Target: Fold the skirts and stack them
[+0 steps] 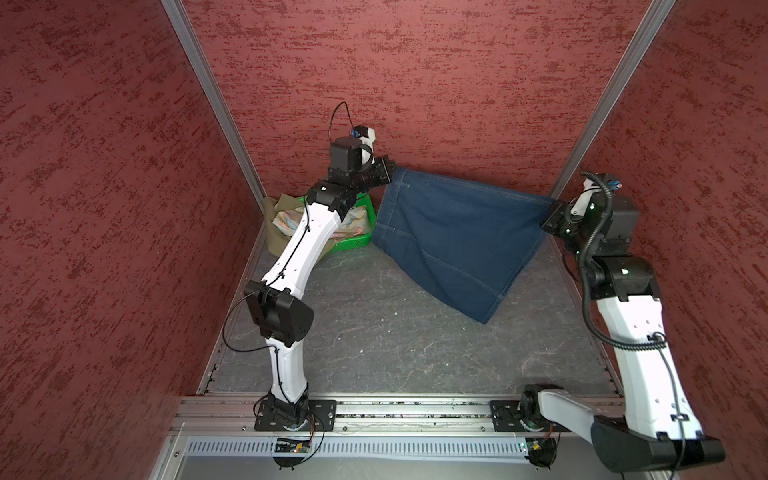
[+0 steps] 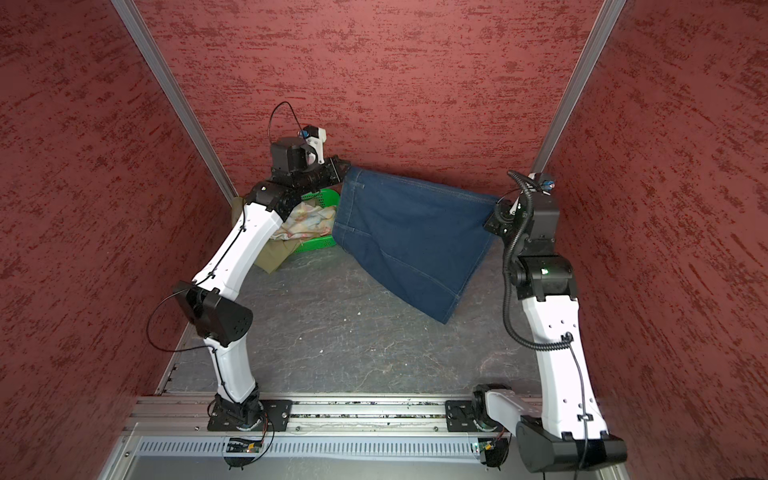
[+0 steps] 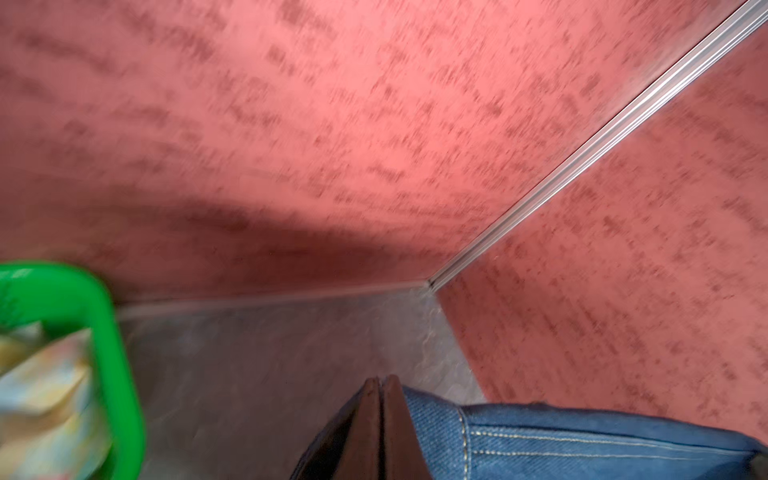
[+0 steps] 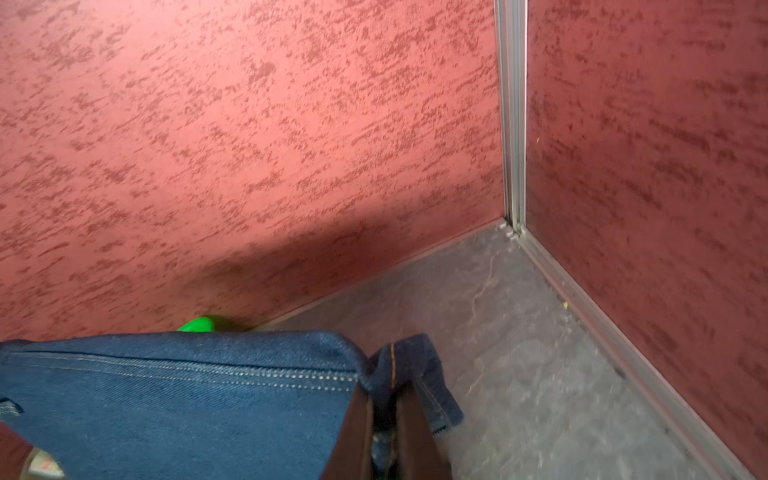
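- Denim skirt (image 1: 457, 232), in both top views: it is held up over the back of the table (image 1: 374, 353), stretched by its top edge between the left gripper (image 1: 392, 168) and the right gripper (image 1: 555, 205). Its lowest corner hangs close to the table (contact cannot be told). No fold is seen in it, and no stack has been laid.
- Both top views again: the floral skirt (image 2: 307, 220) lies crumpled in the basket (image 2: 316, 245) at the back left. The olive skirt (image 2: 274, 253) is draped over the basket's side onto the table. Neither is gripped.
- Left wrist view: the left gripper (image 3: 380, 380) is seen with its fingers (image 3: 399, 432) pressed together, a stitched corner of the denim skirt (image 3: 540, 440) pinched there. The basket (image 3: 120, 332) is blurred.
- Right wrist view: the right gripper (image 4: 384, 415) is clamped narrowly on a bunched corner of the denim skirt (image 4: 166, 395).
- Progress, as judged: the task is barely begun. One skirt has only been lifted and spread; it remains to be laid flat and folded, and the other two folded and stacked on it.
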Action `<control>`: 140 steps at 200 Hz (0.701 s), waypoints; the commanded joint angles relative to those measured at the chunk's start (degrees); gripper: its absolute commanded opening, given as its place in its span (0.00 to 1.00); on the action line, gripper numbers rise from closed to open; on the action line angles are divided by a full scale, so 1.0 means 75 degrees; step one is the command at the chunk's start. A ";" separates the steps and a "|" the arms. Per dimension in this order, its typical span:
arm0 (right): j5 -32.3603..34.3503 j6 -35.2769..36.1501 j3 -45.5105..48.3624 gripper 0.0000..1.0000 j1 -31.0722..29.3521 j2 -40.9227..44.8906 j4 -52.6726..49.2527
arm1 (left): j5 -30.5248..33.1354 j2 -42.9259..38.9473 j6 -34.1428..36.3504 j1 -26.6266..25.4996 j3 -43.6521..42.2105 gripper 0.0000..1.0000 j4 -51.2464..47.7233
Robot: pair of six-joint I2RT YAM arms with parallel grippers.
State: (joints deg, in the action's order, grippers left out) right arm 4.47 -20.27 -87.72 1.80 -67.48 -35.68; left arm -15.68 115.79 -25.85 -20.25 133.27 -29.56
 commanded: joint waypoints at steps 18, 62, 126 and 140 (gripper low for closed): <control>-0.0614 0.0443 -0.1179 0.00 0.0784 -0.0325 0.1112 | -0.0040 0.1426 -0.0075 0.0276 0.3033 0.00 -0.1173; -0.0791 0.0698 -0.1813 0.00 0.0814 -0.0306 0.0929 | -0.0394 0.0134 -0.0063 0.0334 0.1021 0.00 0.0053; -0.1653 -0.0144 0.3623 0.15 0.0624 0.2644 0.1358 | -0.0673 -0.2793 -0.0856 0.0161 -0.7558 0.00 0.4521; -0.1659 -0.0548 0.4701 0.53 0.0486 0.3435 0.1024 | -0.0595 -0.3061 -0.1131 0.0113 -0.9254 0.11 0.5513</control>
State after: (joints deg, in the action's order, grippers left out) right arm -7.55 -19.05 -63.00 6.33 -49.43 -26.89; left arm -21.98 93.82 -30.09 -19.90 81.93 -4.21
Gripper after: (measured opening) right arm 0.265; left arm 0.053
